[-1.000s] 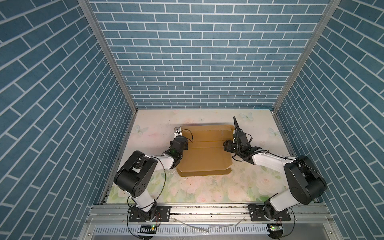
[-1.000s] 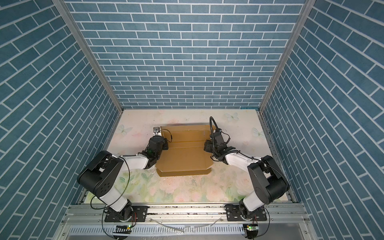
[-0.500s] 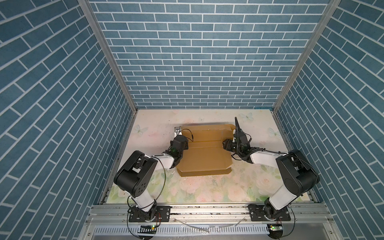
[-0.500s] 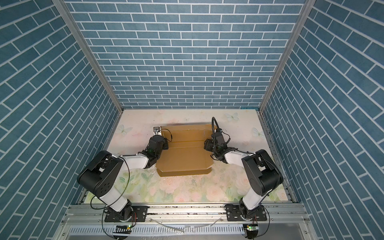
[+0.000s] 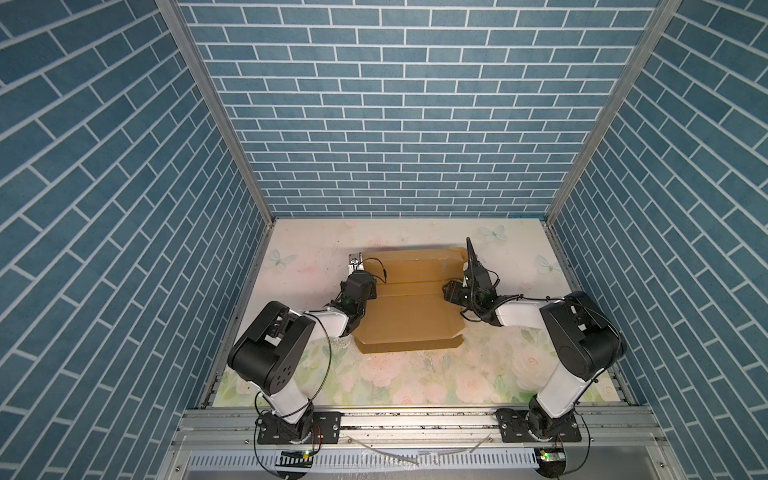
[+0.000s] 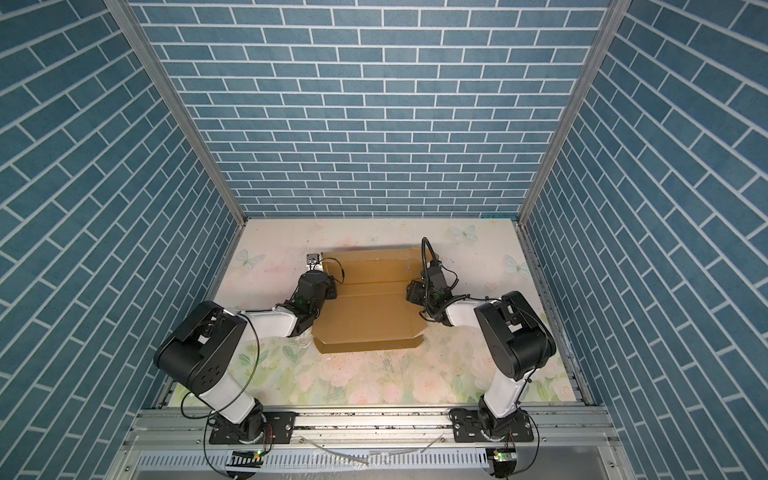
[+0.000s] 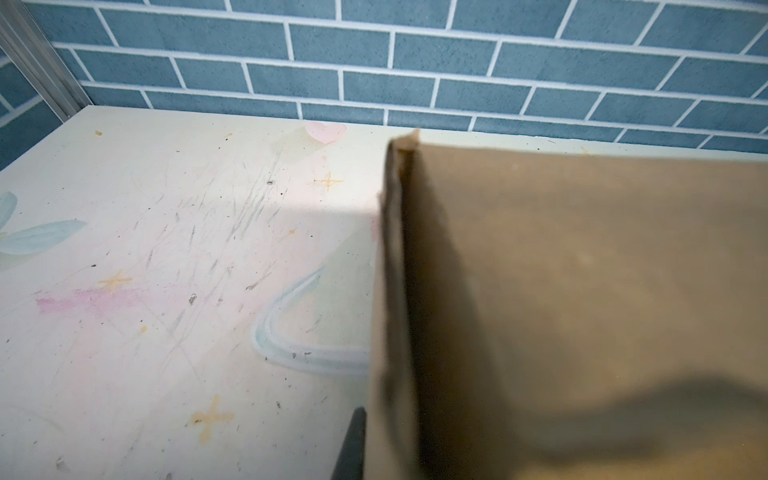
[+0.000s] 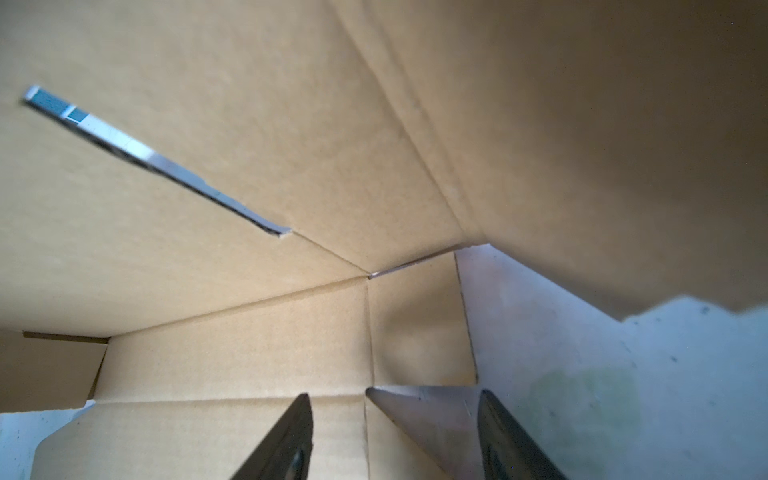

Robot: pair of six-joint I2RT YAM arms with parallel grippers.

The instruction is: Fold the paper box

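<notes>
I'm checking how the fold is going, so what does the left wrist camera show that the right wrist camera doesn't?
Only the left wrist view: a plain brown face of the paper box with its raised edge, one dark left pincer finger beside that edge, and the scratched table running back to the brick wall. Only the right wrist view: the box's inside with its creases and a narrow slot, and the right pincer, open. Both: brown cardboard and the pale printed table.
</notes>
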